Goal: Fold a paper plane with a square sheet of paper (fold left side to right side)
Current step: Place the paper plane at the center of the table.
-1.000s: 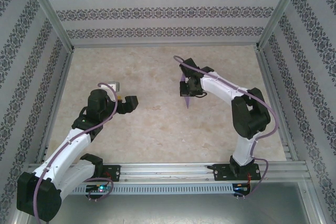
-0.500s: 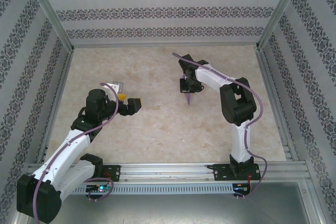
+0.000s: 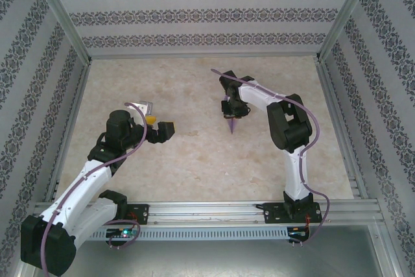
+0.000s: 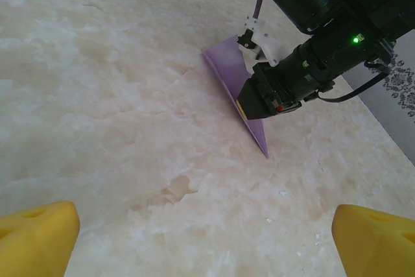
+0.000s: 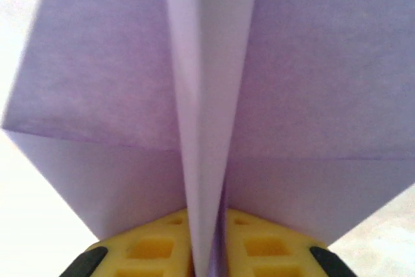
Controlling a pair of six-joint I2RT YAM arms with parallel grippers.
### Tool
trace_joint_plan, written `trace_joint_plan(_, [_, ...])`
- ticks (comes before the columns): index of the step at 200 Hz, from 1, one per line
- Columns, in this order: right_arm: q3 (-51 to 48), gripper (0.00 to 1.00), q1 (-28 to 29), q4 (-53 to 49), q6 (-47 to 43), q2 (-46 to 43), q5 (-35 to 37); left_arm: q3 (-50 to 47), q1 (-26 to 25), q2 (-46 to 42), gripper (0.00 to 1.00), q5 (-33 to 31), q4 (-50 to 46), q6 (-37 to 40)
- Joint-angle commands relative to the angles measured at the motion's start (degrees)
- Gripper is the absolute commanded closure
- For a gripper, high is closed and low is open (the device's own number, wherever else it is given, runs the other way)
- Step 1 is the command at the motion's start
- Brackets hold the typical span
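Note:
The paper plane (image 3: pixel 231 124) is a slim lilac dart right of the table's middle, its nose pointing at the near edge and low over the marble. My right gripper (image 3: pixel 233 109) holds it from above. In the right wrist view the plane's centre keel (image 5: pixel 204 160) runs between the yellow fingers (image 5: pixel 152 248), which stand close on either side, and the wings (image 5: pixel 311 63) spread above them. The left wrist view shows the plane (image 4: pixel 224 69) under the right gripper (image 4: pixel 246 105). My left gripper (image 3: pixel 165 125) hovers at centre left, open, its yellow fingertips (image 4: pixel 35 235) wide apart and empty.
Patterned walls and an aluminium frame (image 3: pixel 65 43) close off the table on three sides. Tiny white paper crumbs (image 4: pixel 282 192) and a darker stain (image 4: pixel 174 189) mark the marble between my left gripper and the plane.
The right arm's elbow swung left and closer to the plane, while the plane stayed almost in place. The left gripper shifted slightly to the right.

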Motion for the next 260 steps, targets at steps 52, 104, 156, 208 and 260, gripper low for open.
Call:
trace_joint_plan(52, [-0.55, 0.66, -0.76, 0.65, 0.19, 0.79, -0.15, 0.52, 1.13, -0.05, 0.0, 0.4, -0.46, 1.98])
trace_joint_plan(104, [-1.45, 0.56, -0.76, 1.2, 0.21, -0.55, 0.26, 1.19, 1.09, 0.03, 0.0, -3.3, -2.62, 1.53])
trace_joint_plan(156, [-2.14, 0.56, -0.41, 1.0, -0.71, -3.56, 0.47, 1.72, 1.33, 0.04, 0.0, -4.85, -3.77, 1.34])
trace_joint_plan(208, [-2.67, 0.55, -0.14, 0.78, -0.81, -4.67, 0.63, 2.2, 1.71, 0.38, 0.0, -5.28, -4.12, 0.86])
trace_joint_plan(260, [-3.95, 0.53, 0.2, 0.77, -0.91, -7.06, 0.99, 2.77, 1.94, 0.3, 0.0, -5.53, -4.43, 0.39])
